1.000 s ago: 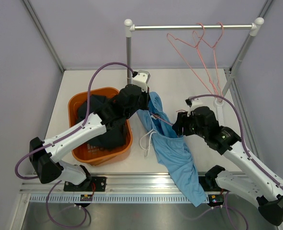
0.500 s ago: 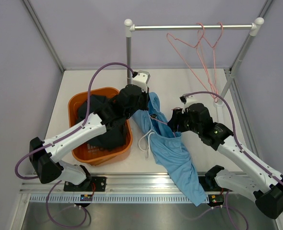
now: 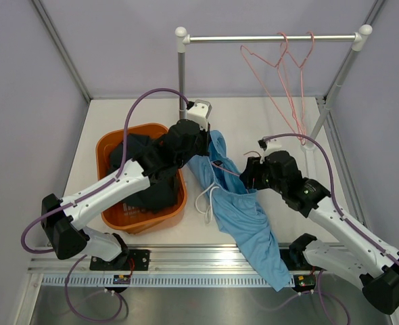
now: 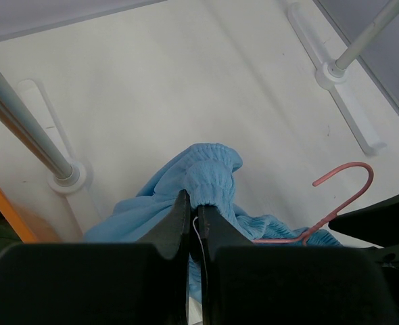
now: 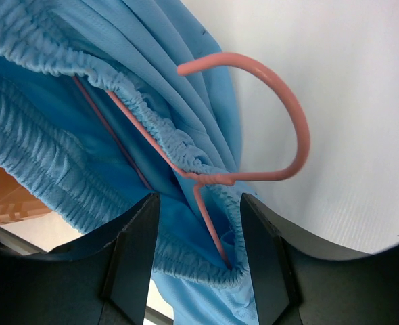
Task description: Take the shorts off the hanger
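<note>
The light blue shorts [image 3: 243, 213] hang between my two arms and trail down to the table's front edge, their white drawstring [image 3: 207, 198] dangling. A pink wire hanger [image 5: 250, 122] is threaded through the waistband [image 5: 152, 125]. My left gripper [image 4: 194, 213] is shut on the blue waistband [image 4: 209, 169] and holds it up. My right gripper [image 5: 199, 227] is open, its jaws either side of the hanger's wire and the waistband. Dark navy and olive shorts [image 3: 145, 179] lie in the orange basket [image 3: 111, 145].
A metal rail [image 3: 270, 38] on posts crosses the back, with two empty pink hangers [image 3: 291, 68] on it. The left post [image 3: 182, 71] stands just behind my left gripper. The post's white foot [image 4: 67, 177] shows in the left wrist view.
My right gripper moved left toward the shorts and then eased back a little to the right. The left arm and the shorts have held still.
</note>
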You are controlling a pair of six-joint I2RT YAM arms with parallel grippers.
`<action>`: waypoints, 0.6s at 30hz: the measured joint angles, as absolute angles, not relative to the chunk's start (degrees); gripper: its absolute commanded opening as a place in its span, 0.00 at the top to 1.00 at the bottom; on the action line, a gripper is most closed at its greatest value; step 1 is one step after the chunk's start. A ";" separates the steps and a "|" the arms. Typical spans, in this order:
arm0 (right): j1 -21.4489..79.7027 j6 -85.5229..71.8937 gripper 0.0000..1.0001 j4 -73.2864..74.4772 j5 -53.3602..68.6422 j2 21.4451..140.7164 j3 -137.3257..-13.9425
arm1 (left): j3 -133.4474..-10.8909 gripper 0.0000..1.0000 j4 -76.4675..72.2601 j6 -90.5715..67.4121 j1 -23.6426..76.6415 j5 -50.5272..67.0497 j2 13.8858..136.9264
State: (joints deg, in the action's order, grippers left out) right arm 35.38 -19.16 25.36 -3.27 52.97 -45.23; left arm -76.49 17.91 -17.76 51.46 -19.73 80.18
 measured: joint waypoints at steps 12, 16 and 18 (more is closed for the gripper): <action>35.38 -19.73 0.39 17.91 -4.47 49.41 -39.27 | -76.49 1.00 17.93 -17.76 51.46 -19.73 80.18; 35.38 -19.07 0.39 12.71 -4.27 49.47 -37.41 | -76.49 1.00 17.93 -17.76 51.46 -19.75 80.18; 35.38 -18.87 0.39 10.57 -3.75 49.56 -36.84 | -76.49 1.00 17.96 -17.74 51.46 -19.75 80.18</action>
